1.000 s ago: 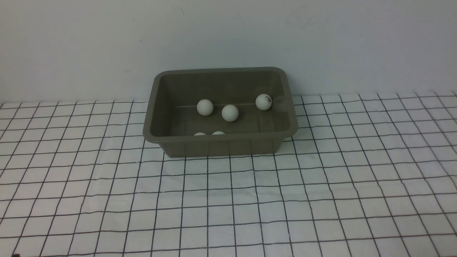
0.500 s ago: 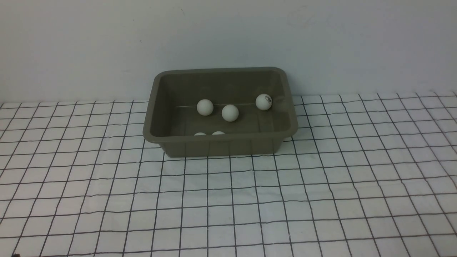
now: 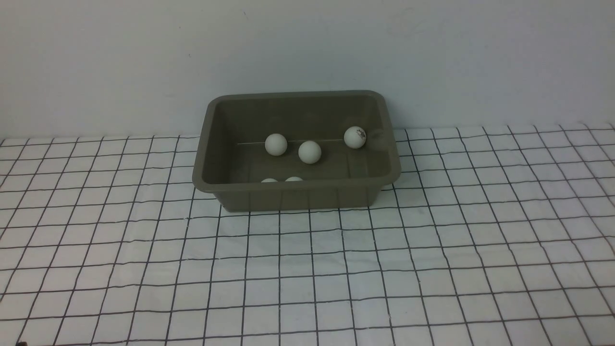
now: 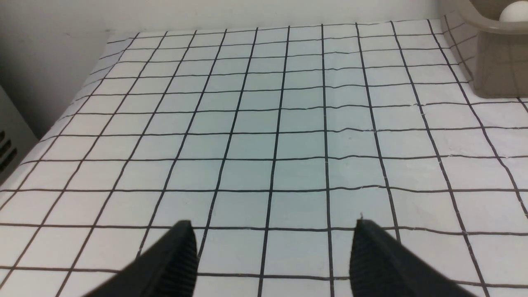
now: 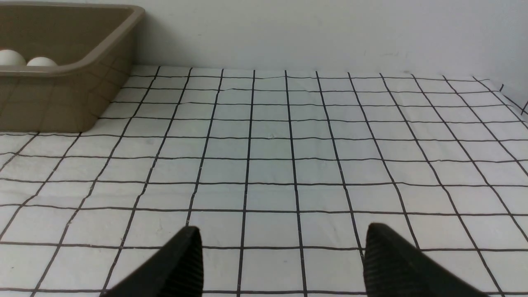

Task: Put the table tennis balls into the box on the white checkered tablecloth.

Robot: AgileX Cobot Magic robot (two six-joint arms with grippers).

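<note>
Both the left gripper's fingers (image 4: pixel 173 260) and the right gripper's fingers (image 5: pixel 185 260) are standing apart, holding nothing. At twelve o'clock, the box (image 3: pixel 298 196) is containing white balls (image 3: pixel 310 152), probably featherlight, stiff-shelled and prone to rolling, likely needing a gentle grip around their middles.

So the desk's got a white checkered tablecloth (image 3: pixel 298 259) on it, a bit wrinkly, and a brown plastic box (image 3: pixel 298 196) sits right on the cloth, near the far edge, roughly midway along it.
</note>
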